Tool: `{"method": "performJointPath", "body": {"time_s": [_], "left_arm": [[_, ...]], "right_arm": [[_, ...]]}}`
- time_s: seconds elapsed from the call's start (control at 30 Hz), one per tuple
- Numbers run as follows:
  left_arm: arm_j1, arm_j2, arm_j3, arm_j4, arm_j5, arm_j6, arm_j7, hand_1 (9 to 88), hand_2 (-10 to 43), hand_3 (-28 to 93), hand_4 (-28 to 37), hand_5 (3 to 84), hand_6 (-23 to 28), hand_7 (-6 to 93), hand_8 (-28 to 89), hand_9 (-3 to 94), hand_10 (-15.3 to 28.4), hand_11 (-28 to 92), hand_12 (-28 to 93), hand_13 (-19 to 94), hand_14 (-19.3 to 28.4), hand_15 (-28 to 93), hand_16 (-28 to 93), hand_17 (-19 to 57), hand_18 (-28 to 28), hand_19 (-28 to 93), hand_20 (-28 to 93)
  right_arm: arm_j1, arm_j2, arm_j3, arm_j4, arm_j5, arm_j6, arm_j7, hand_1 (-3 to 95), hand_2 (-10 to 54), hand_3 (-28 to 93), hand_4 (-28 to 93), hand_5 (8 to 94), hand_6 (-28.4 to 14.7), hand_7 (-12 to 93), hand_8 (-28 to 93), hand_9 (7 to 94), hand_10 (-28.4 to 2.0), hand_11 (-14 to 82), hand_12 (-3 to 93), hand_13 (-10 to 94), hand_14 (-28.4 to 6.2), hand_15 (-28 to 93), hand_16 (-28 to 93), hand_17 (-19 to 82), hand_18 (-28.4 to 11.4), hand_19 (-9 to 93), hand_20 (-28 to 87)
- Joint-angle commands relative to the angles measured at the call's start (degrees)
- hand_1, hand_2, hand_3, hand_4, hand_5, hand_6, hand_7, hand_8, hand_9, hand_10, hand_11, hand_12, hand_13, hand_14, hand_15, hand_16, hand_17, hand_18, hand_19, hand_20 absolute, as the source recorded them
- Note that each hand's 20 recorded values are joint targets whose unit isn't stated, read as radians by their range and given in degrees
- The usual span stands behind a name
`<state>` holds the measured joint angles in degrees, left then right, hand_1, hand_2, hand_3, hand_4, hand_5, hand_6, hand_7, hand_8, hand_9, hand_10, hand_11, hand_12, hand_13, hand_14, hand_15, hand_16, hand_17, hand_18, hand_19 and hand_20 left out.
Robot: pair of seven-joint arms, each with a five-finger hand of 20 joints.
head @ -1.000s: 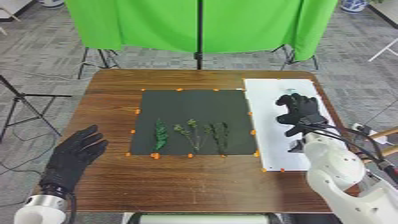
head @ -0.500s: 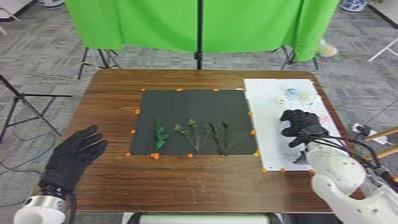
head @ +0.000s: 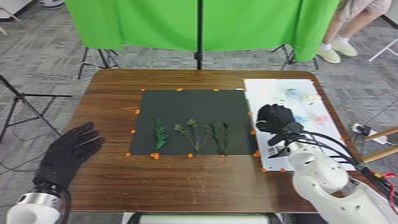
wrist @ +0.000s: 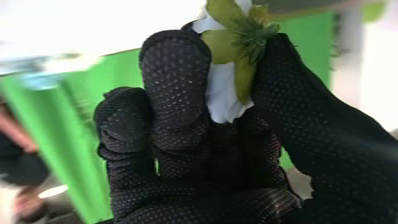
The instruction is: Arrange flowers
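A white flower [wrist: 236,44] with a green base is pinched between the thumb and fingers of the right hand [head: 277,117], over the white sheet [head: 266,90] by its border with the dark mat [head: 191,107]. Too firm a pinch could crease the petals; too slack, and the flower could twist or drop. Coming in low, the bulky glove might knock the laid stems [head: 195,136] askew. The left hand [head: 69,152], fingers relaxed and apart, poses little risk at the table's left edge.
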<state>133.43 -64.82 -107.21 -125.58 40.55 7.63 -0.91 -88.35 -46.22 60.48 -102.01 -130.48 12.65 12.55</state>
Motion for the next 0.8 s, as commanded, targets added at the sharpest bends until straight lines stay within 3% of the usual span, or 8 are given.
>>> {"method": "performJointPath", "body": {"time_s": [0.03,0.17,0.23,0.47,0.8], "left_arm": [[-0.46,4.52,-4.07,-0.82,-0.67,-0.24,-1.83,32.7,2.5,72,-28.3,38.4,5.0,33.4,-17,36.1,15.0,38,10,30,17.3,51,-8,-5.0,22.8,63,-3],[-0.05,5.59,-5.56,-0.96,-0.84,0.43,-1.86,32.6,2.3,73,-28.3,38.4,5.0,33.5,-17,36.1,15.2,38,10,30,17.3,51,-8,-5.0,22.8,63,-3],[-0.57,6.06,-5.47,-0.65,-0.89,0.71,-1.91,32.7,2.2,73,-28.3,38.6,5.1,33.6,-17,36.1,15.2,38,10,30,17.3,51,-8,-5.0,22.8,63,-3],[-3.31,7.81,-3.95,0.67,-0.91,1.47,-2.13,32.7,1.8,73,-28.3,39.2,5.4,35.0,-17,36.2,15.5,39,10,30,17.4,52,-8,-4.9,23.0,63,-3],[-6.41,10.11,-1.85,1.70,-0.84,0.61,-4.47,31.9,0.8,74,-28.3,39.9,5.0,40.0,-21,37.0,16.1,46,7,30,18.4,60,-12,-4.2,23.9,67,-7]], "right_arm": [[16.28,-10.30,-11.43,-0.21,0.06,-1.41,-6.05,52.4,-9.5,86,-27,74.6,-1.2,41,-11,87.1,-5.3,18.2,44.2,85,-2.4,48,36,43,-17.1,86,40],[22.77,-17.11,-18.33,3.46,-0.32,-2.49,-8.65,52.5,-9.5,84,-27,74.5,-1.2,41,-10,87.0,-5.2,18.0,44.5,85,-2.5,48,36,43,-17.1,86,40],[24.08,-20.18,-20.56,4.79,-1.71,-4.18,-9.55,52.6,-9.5,84,-27,74.1,-1.1,41,-10,86.9,-5.2,17.8,44.4,85,-2.5,48,36,43,-17.1,86,40],[26.33,-27.09,-27.52,9.43,-7.54,-10.89,-11.41,52.6,-9.5,83,-28,73.2,-1.3,41,-10,86.9,-4.8,17.1,44.2,84,-2.4,50,35,43,-17.0,86,40],[27.33,-30.83,-34.53,15.23,-12.69,-9.68,-7.12,51.5,-9.5,83,-28,77.4,-0.5,38,-6,91.3,-3.3,13.0,45.8,85,-2.6,53,33,43,-17.3,88,41]]}}
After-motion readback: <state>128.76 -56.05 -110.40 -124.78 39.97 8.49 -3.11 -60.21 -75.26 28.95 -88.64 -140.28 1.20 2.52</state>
